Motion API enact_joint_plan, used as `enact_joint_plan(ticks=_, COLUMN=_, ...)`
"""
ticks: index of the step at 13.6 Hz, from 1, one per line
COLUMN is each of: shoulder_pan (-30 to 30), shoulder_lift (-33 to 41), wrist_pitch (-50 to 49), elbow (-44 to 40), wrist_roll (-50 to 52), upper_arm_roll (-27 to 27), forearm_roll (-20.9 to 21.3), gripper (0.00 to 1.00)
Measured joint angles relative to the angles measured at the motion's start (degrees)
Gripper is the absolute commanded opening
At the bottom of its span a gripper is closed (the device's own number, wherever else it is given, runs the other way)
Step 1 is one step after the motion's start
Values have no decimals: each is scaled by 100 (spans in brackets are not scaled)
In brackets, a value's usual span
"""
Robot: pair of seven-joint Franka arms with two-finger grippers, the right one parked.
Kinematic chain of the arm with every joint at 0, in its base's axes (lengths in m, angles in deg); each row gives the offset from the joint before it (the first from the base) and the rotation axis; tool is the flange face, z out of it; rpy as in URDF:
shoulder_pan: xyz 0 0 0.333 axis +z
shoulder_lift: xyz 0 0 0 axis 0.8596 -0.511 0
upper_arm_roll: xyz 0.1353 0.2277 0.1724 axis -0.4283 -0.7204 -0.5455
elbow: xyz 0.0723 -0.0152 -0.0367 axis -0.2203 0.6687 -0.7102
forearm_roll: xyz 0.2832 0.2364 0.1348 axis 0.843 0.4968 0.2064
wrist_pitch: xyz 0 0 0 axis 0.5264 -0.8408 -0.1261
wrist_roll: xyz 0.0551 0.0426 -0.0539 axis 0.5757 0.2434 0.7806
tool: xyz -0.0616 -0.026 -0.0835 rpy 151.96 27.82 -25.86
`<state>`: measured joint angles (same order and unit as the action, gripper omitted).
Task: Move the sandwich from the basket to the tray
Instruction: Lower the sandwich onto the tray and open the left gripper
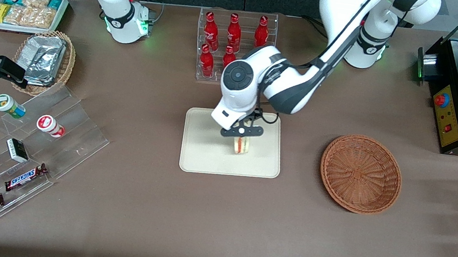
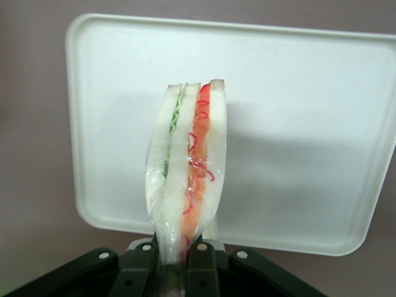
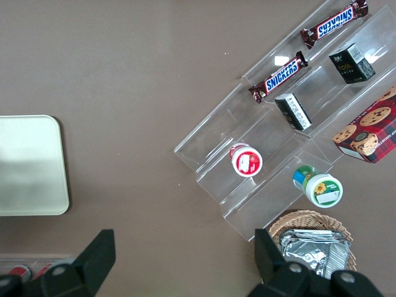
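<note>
Sandwich (image 2: 185, 167) upright, long axis vertical, pinched in pincer (image 2: 177, 257) above tray (image 2: 309, 124), clear of basket (image 1: 360, 173).

Wrapped sandwich (image 1: 241, 144), white bread with green and red filling, held on edge between gripper (image 2: 180, 260) fingers (image 2: 201, 263), well above cream tray (image 1: 203, 152), centre. Round reddish-brown wicker basket (image 1: 360, 173) empty on desk at tray's 3 o'clock, apart.
</note>
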<state>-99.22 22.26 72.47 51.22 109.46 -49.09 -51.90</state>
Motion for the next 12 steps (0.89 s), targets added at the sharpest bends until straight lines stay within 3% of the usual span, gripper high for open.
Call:
enact_joint_plan(ticks=10, shoulder_pan=-154, shoulder_lift=-560, wrist_pitch=498, elbow=-4, wrist_roll=42, upper_arm_roll=-9, forearm_roll=49, gripper=2)
enact_joint_plan(ticks=12, shoulder_pan=-155, shoulder_lift=-632, wrist_pitch=604, elbow=-4, wrist_roll=42, upper_arm_roll=-10, forearm_roll=52, gripper=99)
